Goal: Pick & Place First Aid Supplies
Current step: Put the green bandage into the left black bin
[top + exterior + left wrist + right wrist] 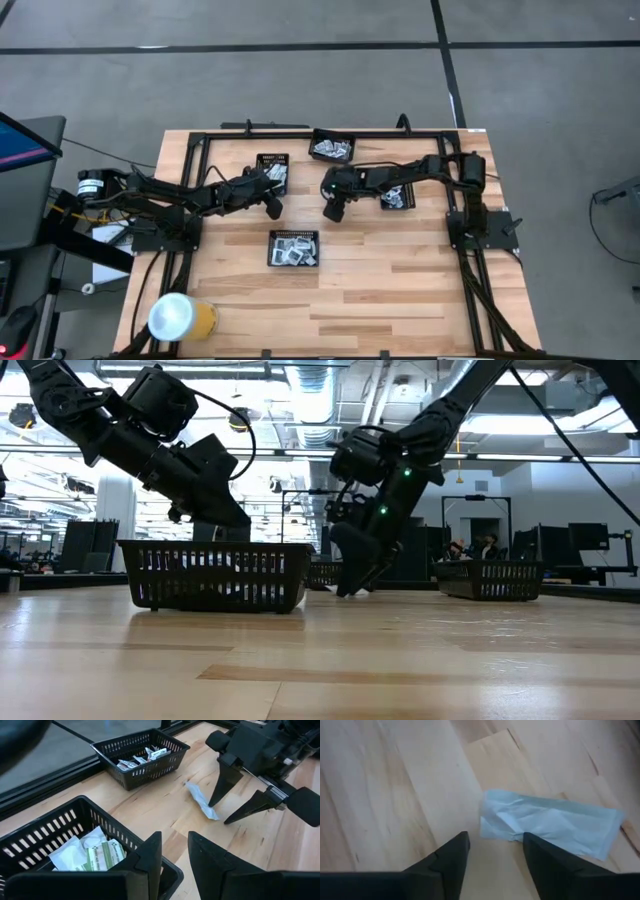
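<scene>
A pale blue-white flat packet (pixel 552 825) lies flat on the wooden table; it also shows in the left wrist view (pixel 200 800). My right gripper (pixel 492 852) is open and points down at the packet's near end, one finger on each side of it (pixel 220 812), tips close to the table (pixel 345 590). My left gripper (pixel 174 852) is open and empty. It hangs over the near rim of a black mesh tray (pixel 75 815) that holds white and green-white packets (pixel 97 852).
Several black mesh trays stand on the table: one with packets at the far middle (pixel 332 147), one at the left (pixel 272 170), one at the right (pixel 398 198) and one at the near middle (pixel 295 248). A yellow-white roll (pixel 180 318) lies at the near left corner.
</scene>
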You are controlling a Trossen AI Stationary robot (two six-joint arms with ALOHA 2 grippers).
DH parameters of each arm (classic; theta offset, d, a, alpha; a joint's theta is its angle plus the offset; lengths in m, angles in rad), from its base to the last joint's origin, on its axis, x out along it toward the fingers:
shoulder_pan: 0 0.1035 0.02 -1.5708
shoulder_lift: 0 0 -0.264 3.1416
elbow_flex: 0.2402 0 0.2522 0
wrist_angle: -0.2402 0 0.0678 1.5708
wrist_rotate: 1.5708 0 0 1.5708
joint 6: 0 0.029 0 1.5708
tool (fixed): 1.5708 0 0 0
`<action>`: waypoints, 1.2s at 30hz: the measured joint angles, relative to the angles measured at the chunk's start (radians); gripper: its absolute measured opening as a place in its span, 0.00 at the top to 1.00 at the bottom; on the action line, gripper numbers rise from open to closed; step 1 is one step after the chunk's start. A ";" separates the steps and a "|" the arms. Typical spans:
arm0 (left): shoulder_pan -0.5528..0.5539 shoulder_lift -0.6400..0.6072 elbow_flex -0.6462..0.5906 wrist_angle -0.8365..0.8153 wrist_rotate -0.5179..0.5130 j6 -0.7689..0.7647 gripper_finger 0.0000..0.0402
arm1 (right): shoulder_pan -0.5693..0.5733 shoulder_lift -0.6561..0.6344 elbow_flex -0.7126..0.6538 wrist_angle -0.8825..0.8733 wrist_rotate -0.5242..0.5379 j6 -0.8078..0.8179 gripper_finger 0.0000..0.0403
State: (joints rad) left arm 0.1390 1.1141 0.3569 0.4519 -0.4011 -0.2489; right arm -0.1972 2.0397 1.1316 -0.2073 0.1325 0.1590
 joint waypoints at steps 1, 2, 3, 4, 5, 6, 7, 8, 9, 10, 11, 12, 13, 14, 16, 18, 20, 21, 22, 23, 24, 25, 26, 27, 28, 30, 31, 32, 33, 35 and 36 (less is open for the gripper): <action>0.000 0.000 0.000 0.000 0.000 0.000 0.76 | 0.002 0.001 0.000 0.000 0.001 0.000 0.56; 0.000 0.000 0.000 0.000 0.000 0.000 0.76 | 0.006 0.002 0.000 -0.001 0.000 0.000 0.59; 0.000 0.000 0.000 0.000 0.000 0.000 0.76 | 0.008 0.002 0.000 -0.001 0.000 0.000 0.63; 0.000 0.000 0.000 0.000 0.000 0.000 0.76 | 0.012 0.002 0.000 -0.001 -0.004 0.000 0.67; 0.000 0.000 0.000 0.000 0.000 0.000 0.76 | 0.014 0.003 0.000 -0.002 -0.010 -0.001 0.72; 0.000 0.000 0.000 0.000 0.000 0.000 0.76 | 0.015 0.003 0.000 -0.002 -0.019 0.000 0.78; 0.000 0.000 0.000 0.000 0.000 0.000 0.76 | 0.016 0.003 0.000 -0.002 -0.032 0.001 0.84; 0.000 0.000 0.000 0.000 0.000 0.000 0.76 | 0.017 0.003 0.000 -0.002 -0.043 0.004 0.90; 0.000 0.000 0.000 0.000 0.000 0.000 0.76 | 0.017 0.003 0.000 -0.003 -0.055 0.007 0.95; 0.000 0.000 0.000 0.000 0.000 0.000 0.76 | 0.018 0.001 -0.001 -0.004 -0.065 0.012 0.97; 0.000 0.000 0.000 0.000 0.000 0.000 0.76 | 0.018 -0.002 -0.002 -0.005 -0.073 0.020 0.97; 0.000 0.000 0.000 0.000 0.000 0.000 0.76 | 0.018 -0.003 -0.002 -0.005 -0.078 0.024 0.97; 0.000 0.000 0.000 0.000 0.000 0.000 0.76 | 0.019 -0.008 -0.001 -0.007 -0.080 0.029 0.96; 0.000 0.000 0.000 0.000 0.000 0.000 0.76 | 0.018 -0.022 0.000 -0.014 -0.087 0.033 0.97; 0.000 0.000 0.000 -0.001 0.000 -0.001 0.76 | 0.017 -0.048 0.008 -0.030 -0.098 0.033 0.99; -0.003 0.000 0.000 -0.002 -0.001 -0.002 0.76 | 0.017 -0.080 0.012 -0.043 -0.110 0.029 0.99; -0.008 0.000 0.000 -0.002 -0.001 -0.002 0.76 | 0.020 -0.110 0.021 -0.063 -0.129 0.025 0.99; -0.010 0.000 0.000 -0.002 0.000 -0.002 0.76 | 0.022 -0.133 0.029 -0.046 -0.129 0.020 1.00; -0.014 0.000 0.000 -0.002 0.000 -0.003 0.76 | 0.022 -0.163 0.033 -0.040 -0.129 0.017 1.00; -0.016 0.000 0.000 -0.002 0.000 -0.003 0.76 | 0.021 -0.189 0.039 -0.030 -0.125 0.015 1.00; -0.016 0.000 0.000 -0.002 0.000 -0.003 0.76 | 0.020 -0.209 0.043 -0.016 -0.121 0.014 1.00; -0.017 0.000 0.000 -0.002 0.000 -0.003 0.76 | 0.019 -0.226 0.042 -0.019 -0.115 0.005 1.00; -0.017 0.000 0.000 -0.002 0.000 -0.003 0.76 | 0.019 -0.239 0.039 -0.028 -0.106 -0.004 1.00; -0.016 0.000 0.000 -0.002 -0.001 -0.003 0.76 | 0.019 -0.251 0.038 -0.026 -0.097 -0.005 1.00; -0.016 0.000 0.000 -0.002 0.000 -0.003 0.76 | 0.019 -0.265 0.038 -0.021 -0.086 -0.005 1.00; -0.016 0.000 0.000 0.000 0.003 -0.003 0.76 | 0.019 -0.301 0.040 -0.021 -0.086 -0.009 1.00; -0.016 0.000 0.000 0.000 0.009 -0.003 0.76 | 0.019 -0.312 0.042 -0.020 -0.086 -0.012 1.00; -0.016 0.000 0.000 0.000 0.010 -0.003 0.76 | 0.019 -0.315 0.043 -0.020 -0.086 -0.024 0.99; -0.016 0.000 0.000 0.001 0.011 -0.003 0.76 | 0.019 -0.317 0.042 -0.028 -0.086 -0.041 0.99; -0.016 0.000 0.000 0.001 0.014 -0.003 0.76 | 0.020 -0.315 0.040 -0.050 -0.081 -0.081 0.98; -0.016 0.000 0.000 0.002 0.017 -0.003 0.76 | 0.021 -0.315 0.040 -0.050 -0.080 -0.100 0.97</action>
State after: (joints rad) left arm 0.1226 1.1141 0.3569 0.4540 -0.3841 -0.2520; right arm -0.1767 1.7252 1.1719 -0.2573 0.0526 0.0595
